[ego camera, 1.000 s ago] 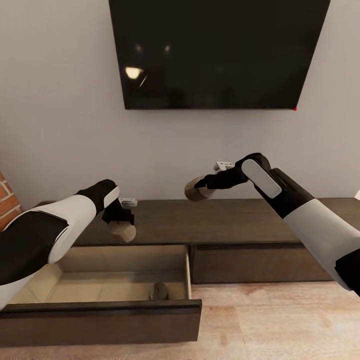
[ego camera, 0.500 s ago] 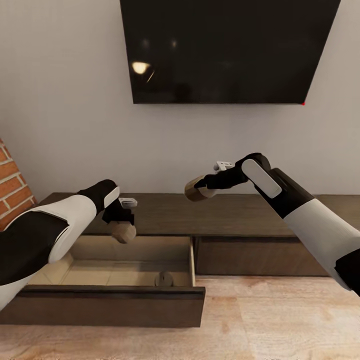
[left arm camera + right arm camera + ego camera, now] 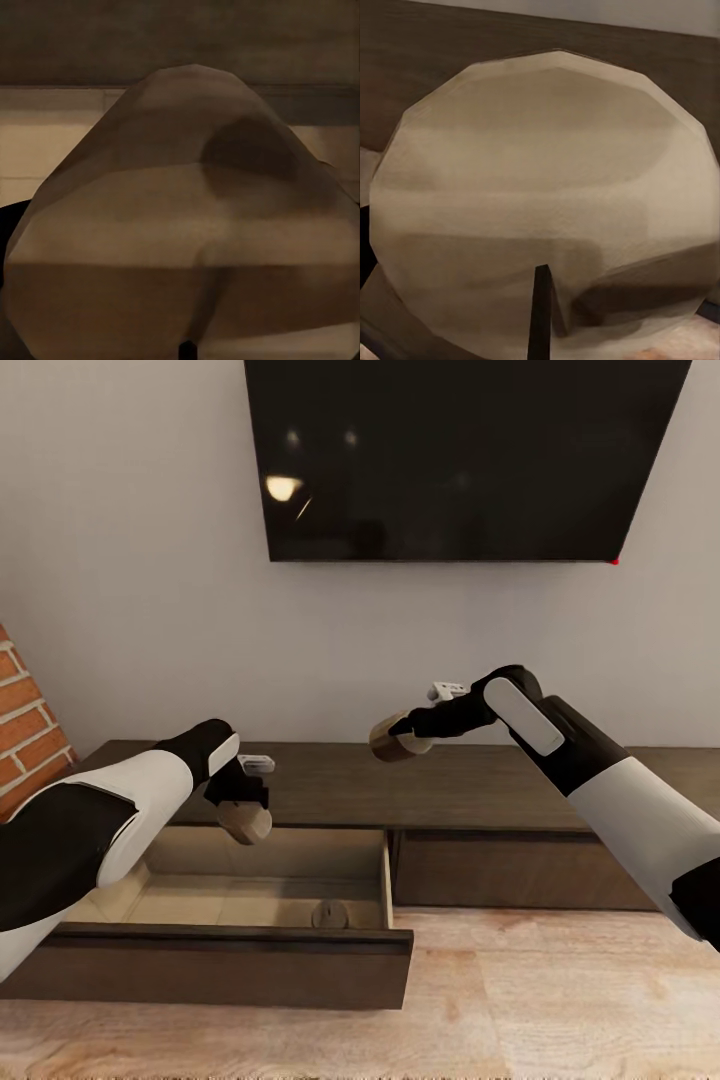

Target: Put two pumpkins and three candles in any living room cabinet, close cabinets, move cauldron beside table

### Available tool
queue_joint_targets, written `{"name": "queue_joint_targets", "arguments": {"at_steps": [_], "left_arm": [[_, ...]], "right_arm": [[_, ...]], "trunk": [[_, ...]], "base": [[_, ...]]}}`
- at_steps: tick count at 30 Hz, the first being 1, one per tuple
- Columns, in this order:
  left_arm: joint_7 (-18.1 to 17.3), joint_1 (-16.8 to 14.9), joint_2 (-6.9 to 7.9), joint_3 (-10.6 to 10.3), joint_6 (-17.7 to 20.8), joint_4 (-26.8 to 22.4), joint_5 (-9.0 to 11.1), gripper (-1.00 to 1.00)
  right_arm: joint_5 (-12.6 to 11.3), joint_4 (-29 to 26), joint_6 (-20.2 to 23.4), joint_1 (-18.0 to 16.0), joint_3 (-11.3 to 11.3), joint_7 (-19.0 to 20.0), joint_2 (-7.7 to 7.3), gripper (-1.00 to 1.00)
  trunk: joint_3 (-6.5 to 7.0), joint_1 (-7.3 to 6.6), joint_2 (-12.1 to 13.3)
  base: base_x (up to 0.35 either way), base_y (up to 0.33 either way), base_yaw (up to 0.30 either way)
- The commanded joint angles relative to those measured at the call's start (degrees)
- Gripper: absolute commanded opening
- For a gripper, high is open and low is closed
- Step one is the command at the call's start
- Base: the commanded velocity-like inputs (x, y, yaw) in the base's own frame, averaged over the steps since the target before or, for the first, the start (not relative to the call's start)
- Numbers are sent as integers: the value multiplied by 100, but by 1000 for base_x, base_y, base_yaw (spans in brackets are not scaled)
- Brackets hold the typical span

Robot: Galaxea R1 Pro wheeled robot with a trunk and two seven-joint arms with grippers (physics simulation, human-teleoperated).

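Drawer front (image 3: 205, 965) of the cabinet (image 3: 450, 785) is seen pulled out nearest the camera, its pale interior open, and one candle (image 3: 329, 914) already lies inside near the front right corner. Just above the drawer's back edge, the left gripper (image 3: 240, 810) is closed on a second candle (image 3: 245, 823), whose tan body is pressed close against the left wrist camera (image 3: 180, 225). For a good drop, this candle is best carried forward until it hangs over the bare middle of the drawer floor, lowered close to the wood, and only then released, so that it is not sent rolling into the candle by the corner or left perched on the back edge. Farther off, over the cabinet's top and above the closed right drawer, the right gripper (image 3: 392, 738) is clamped on a third candle (image 3: 386, 741), seen face-on in the right wrist view (image 3: 540, 195). It should be brought across to the open drawer afterwards, one arm at a time. No pumpkins or cauldron are visible. Behind all, a dark television (image 3: 460, 460) hangs on the wall.
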Motion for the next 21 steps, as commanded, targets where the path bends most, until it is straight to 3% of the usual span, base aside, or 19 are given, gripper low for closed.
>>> {"name": "queue_joint_targets", "arguments": {"at_steps": [1, 14, 21], "left_arm": [[-17, -5, 0, -51, 10, 0, 37, -100], [-16, -4, 0, -42, -108, -11, 52, -100], [-16, -4, -13, -42, -109, -22, 52, -100]], "right_arm": [[-57, -7, 0, -11, 15, -57, -7, -100], [-67, -77, 0, -110, 7, -49, -11, -100], [-452, -119, 0, -112, 8, -64, -14, -100]], "trunk": [[-28, 0, -5], [-316, 34, -22], [-495, 52, -32]], "base": [[0, 0, 0], [0, 0, 0], [0, 0, 0]]}}
